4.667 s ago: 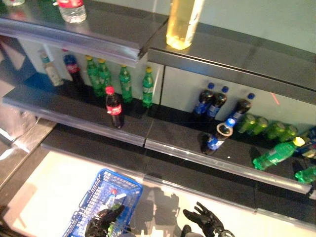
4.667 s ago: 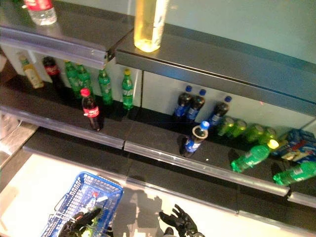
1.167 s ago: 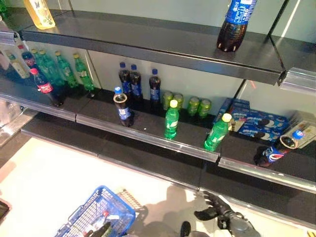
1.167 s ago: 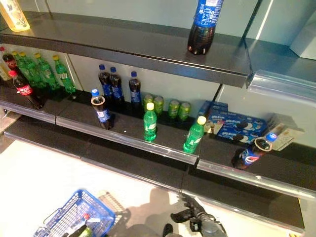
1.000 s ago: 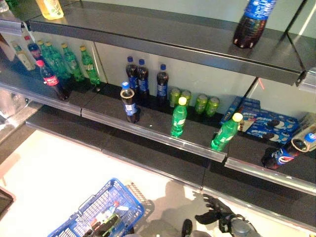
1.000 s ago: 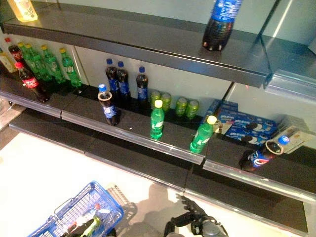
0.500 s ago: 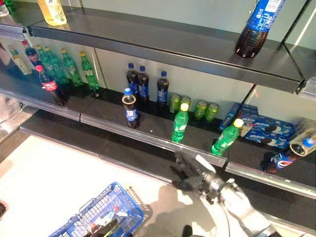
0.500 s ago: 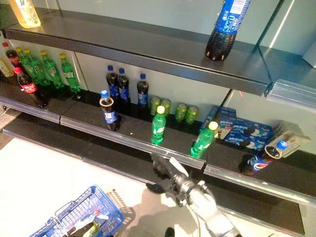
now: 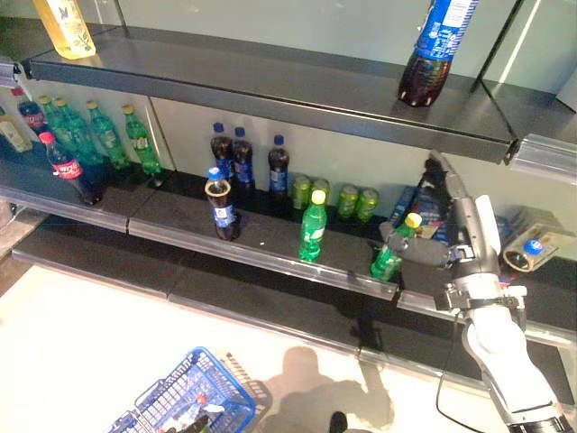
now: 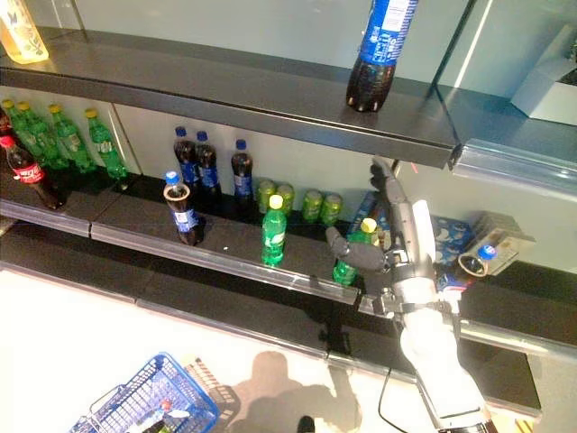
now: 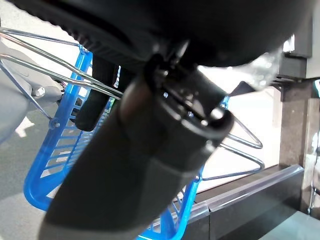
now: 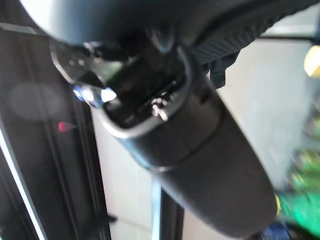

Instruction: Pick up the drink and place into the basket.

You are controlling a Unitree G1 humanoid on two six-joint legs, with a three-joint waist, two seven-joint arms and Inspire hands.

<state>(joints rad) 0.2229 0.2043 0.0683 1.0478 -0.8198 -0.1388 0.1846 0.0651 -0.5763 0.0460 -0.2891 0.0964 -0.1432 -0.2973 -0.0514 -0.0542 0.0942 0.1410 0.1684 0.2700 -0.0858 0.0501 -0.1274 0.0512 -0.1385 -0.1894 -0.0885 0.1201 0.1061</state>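
Observation:
A green bottle with a yellow cap (image 9: 387, 263) leans on the middle shelf (image 9: 270, 260). My right hand (image 9: 462, 236) is raised just right of it, fingers straight up and thumb (image 9: 416, 252) reaching across in front of the bottle; it holds nothing. It also shows in the right eye view (image 10: 407, 242). The blue basket (image 9: 171, 404) hangs low at the left with a drink (image 9: 195, 420) inside. In the left wrist view my left hand (image 11: 165, 30) is shut on the thin wire handles (image 11: 45, 75) of the blue basket (image 11: 55, 150).
On the same shelf stand another green bottle (image 9: 312, 230), a dark cola bottle (image 9: 221, 206), green cans (image 9: 347, 200) and more bottles at the back. Blue boxes (image 10: 451, 236) lie behind my right hand. A large cola bottle (image 9: 433, 50) stands on the top shelf.
My right arm has risen from low near the floor up to the middle shelf, beside the leaning green bottle. The camera has also shifted. The blue basket still hangs low at the left.

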